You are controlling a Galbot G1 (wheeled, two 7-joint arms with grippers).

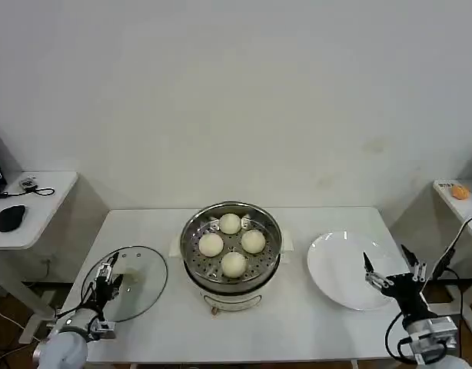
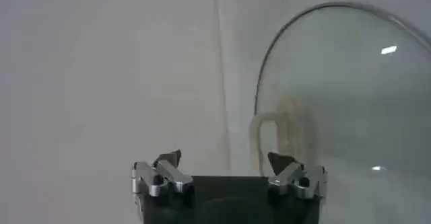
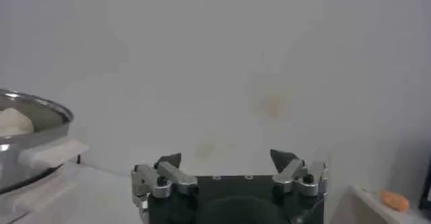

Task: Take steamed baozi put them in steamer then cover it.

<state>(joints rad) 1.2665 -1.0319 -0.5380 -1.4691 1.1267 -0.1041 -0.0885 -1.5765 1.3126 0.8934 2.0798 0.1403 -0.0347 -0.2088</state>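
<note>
The cover (image 1: 126, 282) lay flat on the table (image 1: 313, 323), left of the steamer (image 1: 231, 254) and apart from it. It was glass with a metal rim, so probably heavy for its size, slippery and fragile; the best hold was its pale handle (image 2: 281, 138), not the smooth dome.

The left gripper (image 1: 107, 281) hovered at the cover's near edge with fingers spread, the handle just ahead of it in the left wrist view.

All four steamed baozi (image 1: 232, 242) sat in the steamer's perforated basket. The white plate (image 1: 347, 269) to the right held nothing.

The right gripper (image 1: 390, 278) waited, spread open, by that plate.
</note>
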